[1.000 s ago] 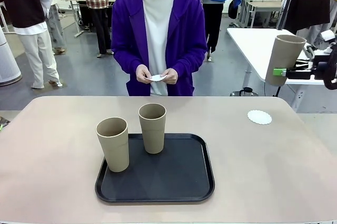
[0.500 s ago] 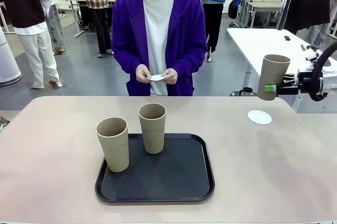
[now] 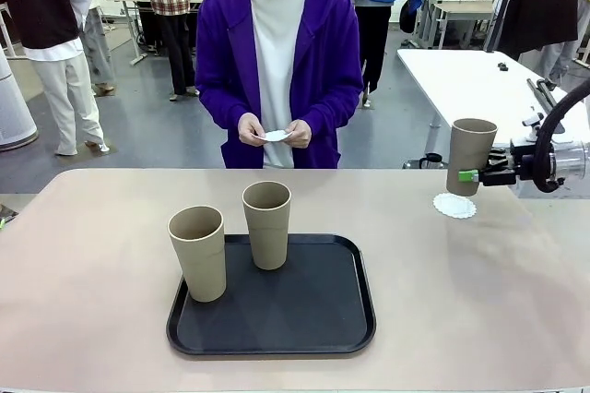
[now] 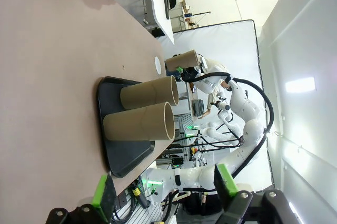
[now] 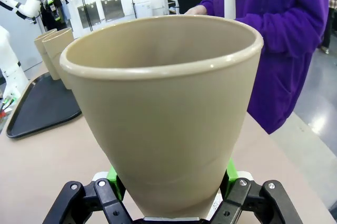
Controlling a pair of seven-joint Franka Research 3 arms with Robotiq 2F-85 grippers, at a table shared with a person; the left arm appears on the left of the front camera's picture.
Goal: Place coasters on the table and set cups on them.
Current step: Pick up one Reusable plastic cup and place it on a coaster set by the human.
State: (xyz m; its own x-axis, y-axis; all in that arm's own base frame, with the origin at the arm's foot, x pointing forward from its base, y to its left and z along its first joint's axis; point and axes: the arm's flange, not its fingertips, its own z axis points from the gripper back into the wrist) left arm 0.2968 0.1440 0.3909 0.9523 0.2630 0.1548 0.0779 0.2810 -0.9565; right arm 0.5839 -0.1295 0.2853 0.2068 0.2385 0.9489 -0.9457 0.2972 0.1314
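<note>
Left fingers (image 4: 224, 181) hanging spread wide, holding nothing, off the near end of the beige desk (image 3: 92, 255). Black tray (image 3: 277, 339) sitting near the desk's middle, carrying two tan cups (image 3: 198, 253), both upright. Right arm reaching in level from the right; right fingers (image 3: 468, 175) clamping the base of a third cup (image 3: 471, 146), upright, over a white coaster (image 3: 454, 206) lying on the desk; contact unclear. Person's hands (image 3: 297, 132) holding another coaster (image 3: 276, 136) at the far edge. Busy workshop behind.

3 cups (image 3: 267, 224): 2 on tray (image 3: 323, 319), 1 in rt claw (image 3: 470, 175). 1 coaster (image 3: 458, 209) on counter (image 3: 92, 255). 1 white paper bit (image 3: 276, 136) in person's hands (image 3: 297, 132). 1 tray.
</note>
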